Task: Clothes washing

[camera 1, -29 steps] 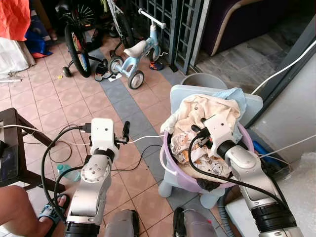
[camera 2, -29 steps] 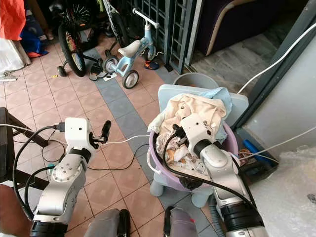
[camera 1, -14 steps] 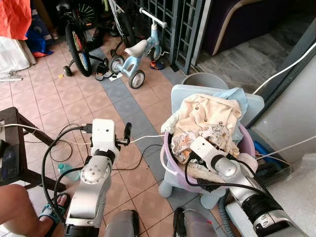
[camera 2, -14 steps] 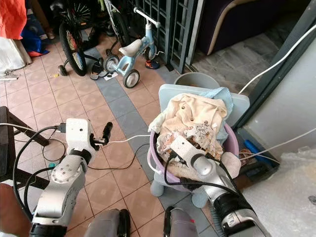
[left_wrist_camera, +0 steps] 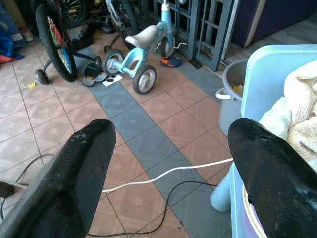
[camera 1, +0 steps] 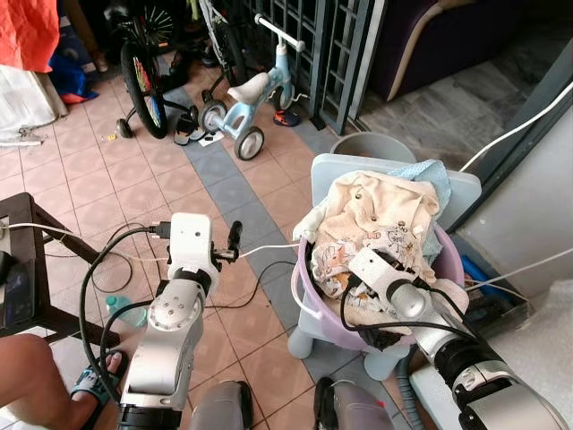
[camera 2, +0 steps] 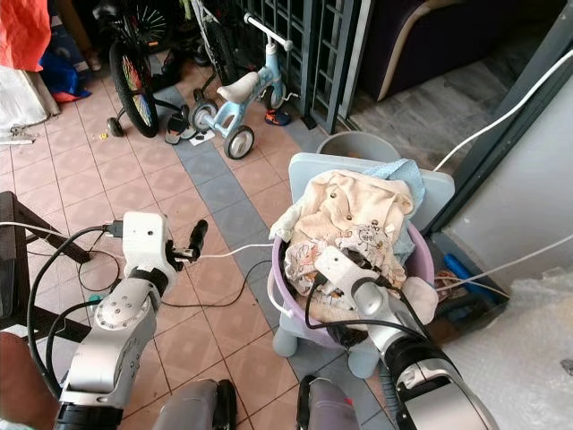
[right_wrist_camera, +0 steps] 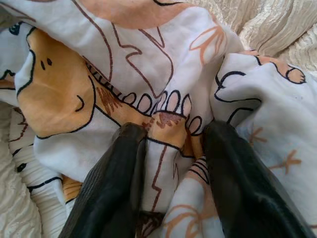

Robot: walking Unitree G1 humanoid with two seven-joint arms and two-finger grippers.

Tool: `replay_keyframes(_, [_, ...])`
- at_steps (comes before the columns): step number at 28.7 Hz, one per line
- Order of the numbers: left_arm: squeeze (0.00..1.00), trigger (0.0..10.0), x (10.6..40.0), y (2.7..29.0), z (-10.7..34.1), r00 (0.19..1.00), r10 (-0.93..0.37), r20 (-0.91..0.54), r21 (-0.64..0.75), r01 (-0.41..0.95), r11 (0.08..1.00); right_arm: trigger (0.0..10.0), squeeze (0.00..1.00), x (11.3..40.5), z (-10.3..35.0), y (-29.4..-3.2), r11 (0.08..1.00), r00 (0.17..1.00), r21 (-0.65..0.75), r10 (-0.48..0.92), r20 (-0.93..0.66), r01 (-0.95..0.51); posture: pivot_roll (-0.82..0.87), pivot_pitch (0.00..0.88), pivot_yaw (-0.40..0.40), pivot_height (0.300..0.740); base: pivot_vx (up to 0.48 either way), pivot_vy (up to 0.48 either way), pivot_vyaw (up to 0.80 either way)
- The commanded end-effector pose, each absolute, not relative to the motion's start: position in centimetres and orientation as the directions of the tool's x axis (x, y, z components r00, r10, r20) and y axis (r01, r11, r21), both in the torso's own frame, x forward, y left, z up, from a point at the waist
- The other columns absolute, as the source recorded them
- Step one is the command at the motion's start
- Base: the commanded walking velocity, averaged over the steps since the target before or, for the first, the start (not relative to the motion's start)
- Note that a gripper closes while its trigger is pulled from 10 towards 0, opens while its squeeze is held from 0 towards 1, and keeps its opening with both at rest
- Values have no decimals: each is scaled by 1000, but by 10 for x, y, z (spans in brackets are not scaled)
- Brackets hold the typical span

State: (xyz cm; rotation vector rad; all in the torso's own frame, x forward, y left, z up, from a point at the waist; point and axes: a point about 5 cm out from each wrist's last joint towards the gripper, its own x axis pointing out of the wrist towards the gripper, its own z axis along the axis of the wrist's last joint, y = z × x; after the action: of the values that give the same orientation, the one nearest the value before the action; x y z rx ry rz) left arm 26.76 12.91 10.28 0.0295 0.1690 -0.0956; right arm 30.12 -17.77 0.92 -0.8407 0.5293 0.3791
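On top of a pale blue stool [camera 1: 466, 193] sits a purple basin [camera 1: 309, 300], and it is heaped full of clothes. A big cream top [camera 1: 380, 210] lies over the pile, and a white cloth with orange animal pictures [right_wrist_camera: 148, 94] is bunched below it. All the washing is in the basin, so the job looks like it has only just begun. Nothing looks wet or washed yet, and lifting the clothes out is still to do.

Down in the pile, the right end effector [right_wrist_camera: 173, 168] pushes into the picture cloth. Its two black fingers [right_wrist_camera: 111, 178] pinch a fold of that cloth between them.

Off to the side, the left end effector [left_wrist_camera: 168, 168] hangs over the tiled floor [camera 1: 98, 170] beside the basin. Its fingers are spread wide and hold nothing. A small blue trike [camera 1: 246, 98] stands well apart on the floor.
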Motion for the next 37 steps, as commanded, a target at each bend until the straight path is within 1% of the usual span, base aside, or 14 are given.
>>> replay_keyframes(1, [0,10000,269,130,102,980,-92,-174,19,97,995,0,0,302,8,-175,612,794,-584,126,-595,-534,66,128,34,740,0,0,0])
replay_keyframes(4, [0,10000,271,130,105,982,-95,-165,25,100,995,0,0,303,7,-173,629,790,-566,128,-600,-532,73,142,41,740,0,0,0])
replay_keyframes(8, [0,10000,271,126,104,981,-100,-168,20,105,994,0,0,302,6,-177,670,782,-528,129,-609,-522,66,148,23,740,0,0,0])
replay_keyframes(16, [0,10000,272,122,102,980,-91,-175,-6,91,996,0,0,304,8,-183,679,776,-512,138,-615,-527,57,146,-3,740,0,0,0])
replay_keyframes(20, [0,10000,273,121,101,980,-84,-179,-11,83,996,0,0,301,6,-195,737,742,-435,132,-658,-517,56,143,-9,740,0,0,0])
replay_keyframes(22, [0,10000,273,121,101,980,-80,-182,-14,79,997,0,0,300,6,-198,746,732,-415,139,-667,-520,49,141,-10,740,0,0,0])
replay_keyframes(25, [0,10000,274,121,100,979,-81,-185,-17,80,997,0,0,301,7,-201,756,725,-395,150,-673,-523,45,141,-11,740,0,0,0])
replay_keyframes(29, [0,10000,274,119,100,979,-85,-185,-20,83,996,0,0,304,13,-202,790,720,-328,195,-666,-518,34,136,-12,740,0,0,0])
replay_keyframes(30, [0,10000,274,118,100,979,-85,-185,-21,82,996,0,0,307,16,-200,804,722,-299,218,-656,-515,30,134,-12,740,0,0,0])
replay_keyframes(31, [0,10000,274,119,99,979,-64,-196,-35,58,998,0,0,318,35,-195,792,779,-321,285,-558,-520,17,129,-8,740,0,0,0])
replay_keyframes(33, [0,10000,274,121,97,978,-54,-204,-39,47,998,0,0,326,55,-186,777,810,-329,367,-458,-537,6,125,-6,740,0,0,0])
replay_keyframes(35, [0,10000,274,121,97,978,-72,-194,-31,67,997,0,0,331,73,-179,808,835,-279,408,-368,-518,0,118,-6,740,0,0,0])
replay_keyframes(36, [0,10000,273,121,98,980,-78,-186,-23,75,997,0,0,334,88,-177,843,863,-237,411,-294,-483,3,109,-8,740,0,0,0])
replay_keyframes(37, [0,10000,273,121,98,980,-78,-183,-21,75,997,0,0,335,93,-176,852,870,-226,409,-274,-472,3,109,-8,740,0,0,0])
